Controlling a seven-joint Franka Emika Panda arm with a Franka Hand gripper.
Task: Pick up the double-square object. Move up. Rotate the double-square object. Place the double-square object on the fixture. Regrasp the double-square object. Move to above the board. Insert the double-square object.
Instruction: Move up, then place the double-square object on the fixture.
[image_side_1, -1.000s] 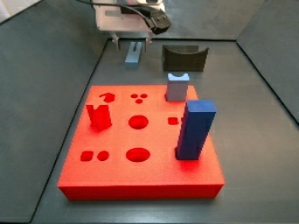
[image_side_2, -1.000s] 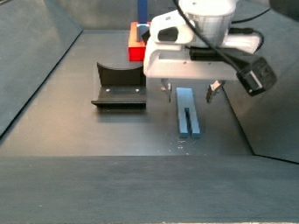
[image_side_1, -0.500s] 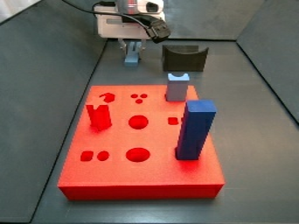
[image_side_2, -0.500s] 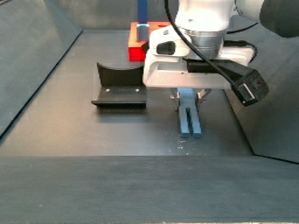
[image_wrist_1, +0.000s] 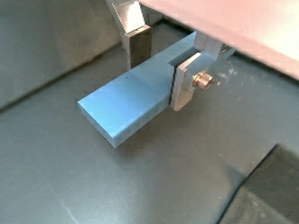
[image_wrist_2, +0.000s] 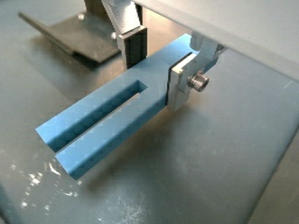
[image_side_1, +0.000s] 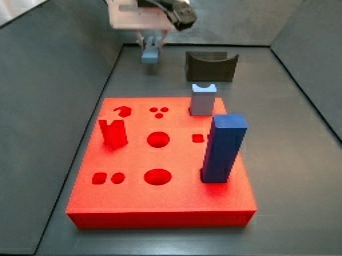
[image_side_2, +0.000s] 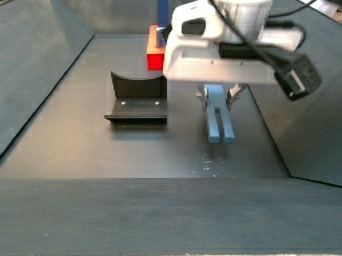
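Double-square object (image_wrist_2: 107, 122), pale blue bar w/ a long slot down its top face, sits between the two silver fingers of the claw (image_wrist_2: 158, 59); both wrist views show one finger plate (image_wrist_1: 186, 79) pressed flat on one long side and the dark pad of the opp. finger (image_wrist_2: 132, 45) on the other side, so the claw is clenched on the bar near its middle. In a side view the bar (image_side_2: 218, 116) juts out from under the claw (image_side_2: 218, 93) toward the camera, roughly level; can't tell for sure if it's touching the table (image_side_2: 147, 160) or just off it. In a side view the bar (image_side_1: 150, 48) shows only as a small blue bit below the claw (image_side_1: 151, 40), at the far end of the table (image_side_1: 54, 120). Fixture (image_side_2: 135, 97), dark block w/ U-notch, stands beside the bar, apart from it, not touching; in a side view it (image_side_1: 210, 67) is just beside the claw. A dark corner of it (image_wrist_2: 79, 37) shows in a wrist view too. Board (image_side_1: 160, 160), red slab w/ round and square holes, lies nearer the camera, well apart from the bar; on it a tall dark blue block (image_side_1: 223, 148), a short pale grey peg (image_side_1: 202, 99) and a red upright piece (image_side_1: 114, 131). Nothing lies between bar and fixture.
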